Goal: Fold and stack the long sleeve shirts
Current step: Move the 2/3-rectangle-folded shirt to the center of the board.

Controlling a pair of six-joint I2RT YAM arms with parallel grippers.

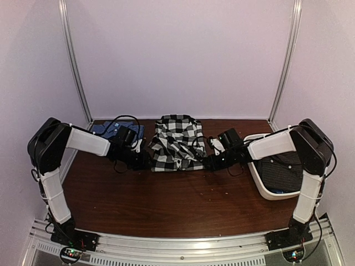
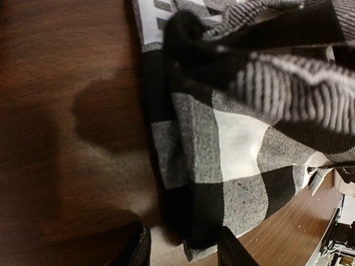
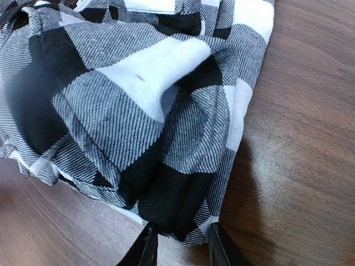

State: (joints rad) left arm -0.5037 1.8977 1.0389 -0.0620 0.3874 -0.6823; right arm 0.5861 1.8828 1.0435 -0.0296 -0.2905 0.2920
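The checked shirt (image 1: 177, 141) lies bunched at the back middle of the table (image 1: 166, 205). The blue shirt (image 1: 113, 128) sits behind the left arm, and a dark shirt (image 1: 283, 172) is in the basket (image 1: 265, 191). The left pincer (image 2: 183, 250) stands half wide astride the checked shirt's left hem, with bare wood showing beside one finger. The right pincer (image 3: 180, 248) is narrow and cloth fills its gap, but I cannot tell whether it truly grips. The risk is uneven holds: if one side catches several layers and the other only an edge, a lift would skew or undo the fold.
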